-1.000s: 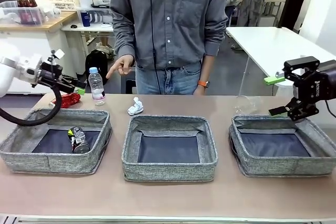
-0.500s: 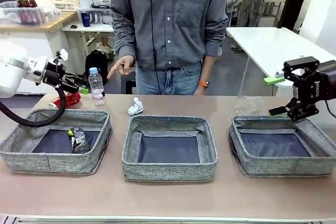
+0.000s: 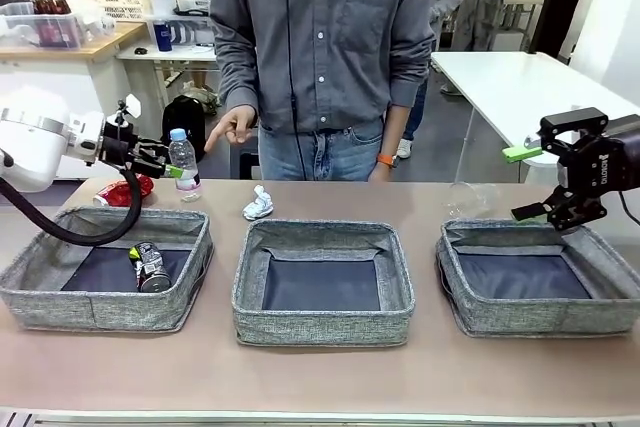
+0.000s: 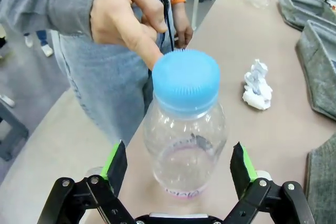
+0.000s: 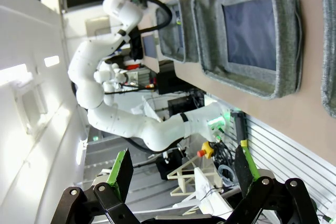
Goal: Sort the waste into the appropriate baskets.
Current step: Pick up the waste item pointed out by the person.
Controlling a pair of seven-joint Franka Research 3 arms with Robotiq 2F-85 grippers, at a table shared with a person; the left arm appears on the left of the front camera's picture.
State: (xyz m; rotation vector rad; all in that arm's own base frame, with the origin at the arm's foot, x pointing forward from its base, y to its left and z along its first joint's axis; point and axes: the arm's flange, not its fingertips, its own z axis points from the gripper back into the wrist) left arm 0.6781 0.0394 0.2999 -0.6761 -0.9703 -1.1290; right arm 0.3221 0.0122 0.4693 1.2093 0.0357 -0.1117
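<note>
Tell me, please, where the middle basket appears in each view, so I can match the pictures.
Front view: middle basket low centre, between the other two.
Left wrist view: middle basket at the right edge, halfway up.
Right wrist view: middle basket upper right, large, turned sideways.
Shared landmark: the right basket, beside it in all three.

The front camera sits at the table's (image 3: pixel 300 372) 6 o'clock edge, facing the person (image 3: pixel 320 37) at 12. The left wrist camera looks from very close at the bottle (image 4: pixel 186 129), with the paper wad (image 4: pixel 257 85) at 2 o'clock; the front view shares both. The right wrist camera, rolled sideways, looks far across the middle basket (image 5: pixel 286 35).
</note>
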